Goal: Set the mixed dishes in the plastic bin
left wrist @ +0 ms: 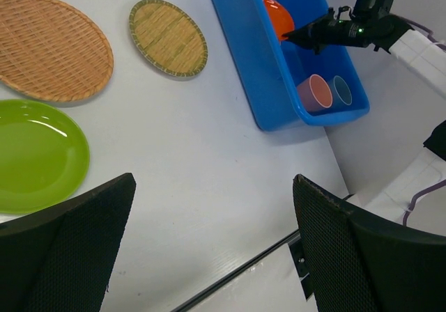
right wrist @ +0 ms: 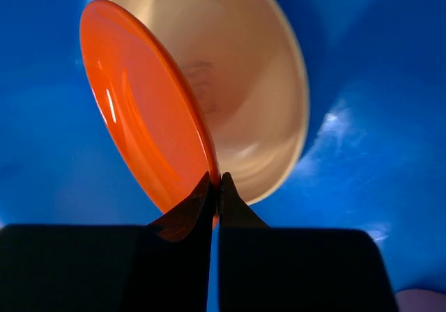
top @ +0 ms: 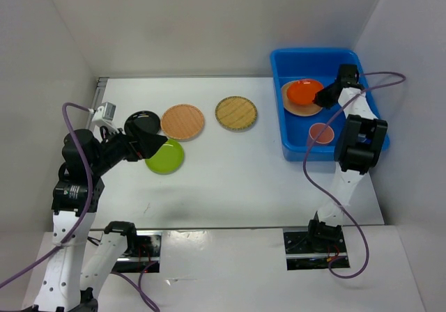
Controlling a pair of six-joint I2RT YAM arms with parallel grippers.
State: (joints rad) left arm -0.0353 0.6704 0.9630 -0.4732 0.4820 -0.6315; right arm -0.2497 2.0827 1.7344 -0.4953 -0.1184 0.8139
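The blue plastic bin (top: pixel 295 148) stands at the right. My right gripper (top: pixel 323 99) is inside it, shut on the rim of the orange plate (right wrist: pixel 139 131), which is held tilted against the cream plate (right wrist: pixel 258 75). A pink cup (left wrist: pixel 315 92) and a blue cup (left wrist: pixel 341 90) lie at the bin's near end. My left gripper (top: pixel 150 143) is open and empty, between the black plate (top: pixel 139 120) and the lime green plate (top: pixel 167 159). The light wood plate (top: pixel 183 121) and the woven bamboo plate (top: pixel 236 113) lie on the table.
White walls close in the table on the left, back and right. The bin (left wrist: pixel 251 54) sits against the right wall. The table's near edge shows as a dark seam (left wrist: pixel 244 270) in the left wrist view.
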